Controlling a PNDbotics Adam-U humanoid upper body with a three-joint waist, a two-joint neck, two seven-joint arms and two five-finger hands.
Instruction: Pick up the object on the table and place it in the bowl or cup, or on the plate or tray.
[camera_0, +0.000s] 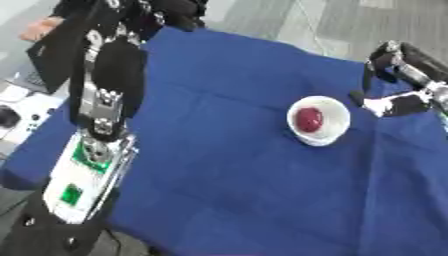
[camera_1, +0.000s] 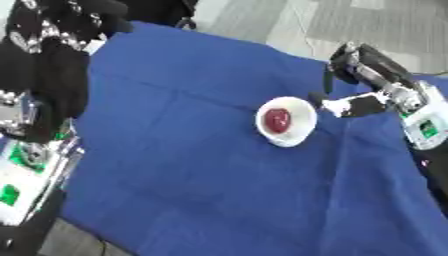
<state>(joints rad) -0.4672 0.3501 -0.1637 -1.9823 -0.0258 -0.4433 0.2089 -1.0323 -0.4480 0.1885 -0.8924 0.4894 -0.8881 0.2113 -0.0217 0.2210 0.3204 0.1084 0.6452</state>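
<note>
Fingers of the right hand (camera_1: 354, 85) hang partly curled and hold nothing, their tips just to the right of a white bowl (camera_1: 297, 125) without touching it. Inside the bowl lies a round red object (camera_1: 278, 119). From the hand the right arm (camera_1: 411, 107) runs off toward the right edge. At the left, the left hand (camera_0: 103, 107) shows mostly its black back and wrist; whether its fingers are open cannot be told. Everything sits over a blue cloth (camera_0: 219, 190) covering the table
</note>
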